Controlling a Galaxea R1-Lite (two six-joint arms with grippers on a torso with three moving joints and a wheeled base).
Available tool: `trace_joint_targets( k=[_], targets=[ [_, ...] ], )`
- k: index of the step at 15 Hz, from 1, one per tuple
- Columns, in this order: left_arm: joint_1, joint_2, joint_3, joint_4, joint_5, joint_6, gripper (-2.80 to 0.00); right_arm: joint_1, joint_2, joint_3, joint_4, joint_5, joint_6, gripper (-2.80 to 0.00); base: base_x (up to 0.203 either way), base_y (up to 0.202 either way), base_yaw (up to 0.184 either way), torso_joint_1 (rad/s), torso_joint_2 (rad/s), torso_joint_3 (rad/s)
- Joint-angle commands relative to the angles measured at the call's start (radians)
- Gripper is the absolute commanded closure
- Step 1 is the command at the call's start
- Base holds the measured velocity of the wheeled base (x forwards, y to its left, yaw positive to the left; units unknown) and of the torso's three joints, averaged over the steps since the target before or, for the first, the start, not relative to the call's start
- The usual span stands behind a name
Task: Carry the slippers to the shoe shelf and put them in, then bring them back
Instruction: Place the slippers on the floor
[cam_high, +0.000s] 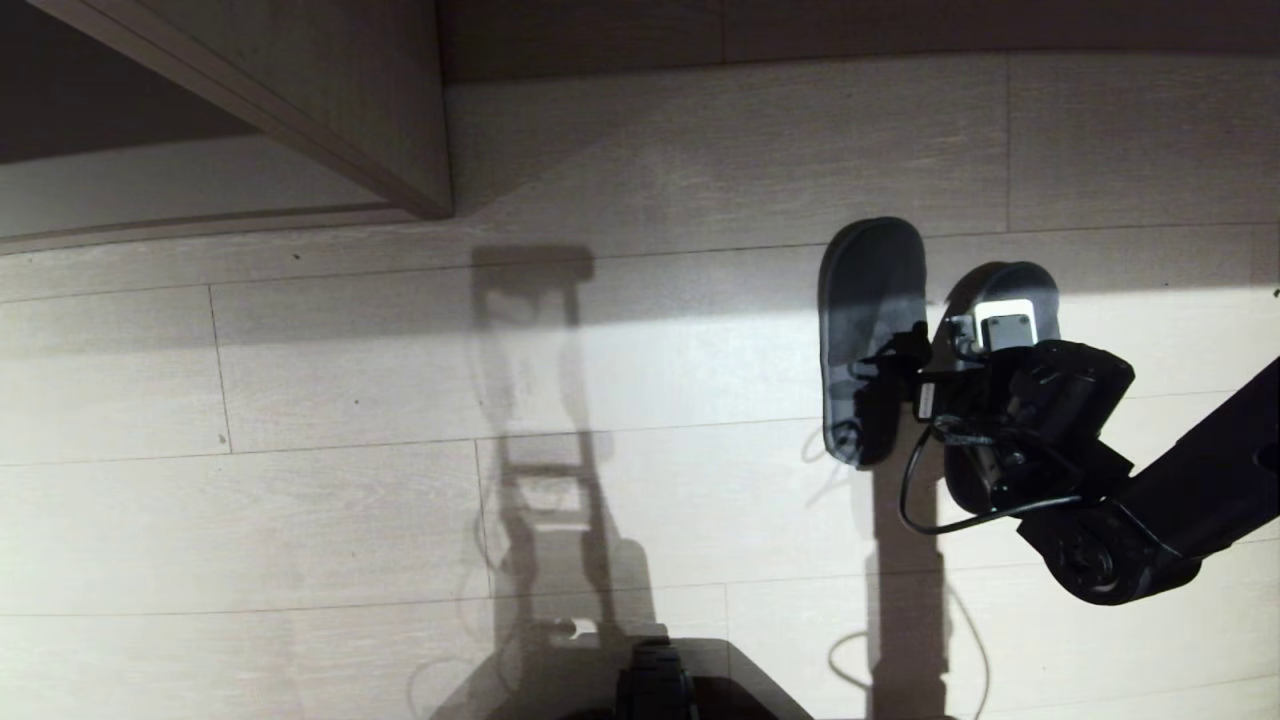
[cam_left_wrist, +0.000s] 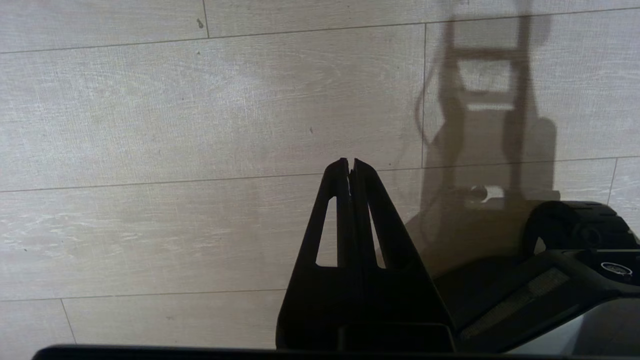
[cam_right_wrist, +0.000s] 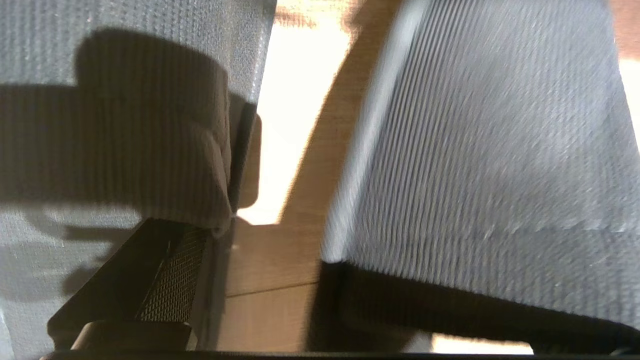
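The slippers (cam_high: 872, 330) lie side by side on the pale plank floor (cam_high: 350, 380), right of the taupe wood-grain unit (cam_high: 330, 110); the right end effector (cam_high: 925, 395) hangs low over the pair, fingers spread wide, gripping nothing; the left end effector (cam_left_wrist: 350, 167) points at bare floor, fingers pressed together.

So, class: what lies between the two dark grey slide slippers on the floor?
Only a bare strip of pale wood-plank floor separates the left slipper from the right slipper; the right wrist view shows it best.
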Motion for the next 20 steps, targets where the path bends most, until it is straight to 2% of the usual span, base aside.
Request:
trace_joint_targets(
  k=[1,4,7,10,13,17,18,20],
  targets=[
    [0.000,0.000,0.000,0.000,0.000,0.000,0.00,0.003,-0.012,0.029,-0.006,0.001,-0.005,-2.80,0.000,0.000,0.000,0.000,0.00,0.000],
    [0.000,0.000,0.000,0.000,0.000,0.000,0.00,0.003,-0.058,0.102,0.109,0.026,0.009,-2.80,0.000,0.000,0.000,0.000,0.00,0.000],
    [0.000,0.000,0.000,0.000,0.000,0.000,0.00,0.003,-0.056,0.121,0.115,0.079,0.063,-2.80,0.000,0.000,0.000,0.000,0.00,0.000],
    [0.000,0.000,0.000,0.000,0.000,0.000,0.00,0.003,-0.097,0.163,0.063,0.176,0.102,-2.80,0.000,0.000,0.000,0.000,0.00,0.000],
    [0.000,0.000,0.000,0.000,0.000,0.000,0.00,-0.003,-0.183,0.267,-0.042,0.314,0.113,-2.80,0.000,0.000,0.000,0.000,0.00,0.000],
    [0.000,0.000,0.000,0.000,0.000,0.000,0.00,-0.043,-0.245,0.291,-0.122,0.334,0.137,-2.80,0.000,0.000,0.000,0.000,0.00,0.000],
    [0.000,0.000,0.000,0.000,0.000,0.000,0.00,-0.044,-0.248,0.284,-0.135,0.332,0.171,0.00,0.000,0.000,0.000,0.000,0.00,0.000],
    [0.000,0.000,0.000,0.000,0.000,0.000,0.00,-0.078,-0.265,0.276,-0.109,0.305,0.182,0.00,0.000,0.000,0.000,0.000,0.00,0.000]
  ],
)
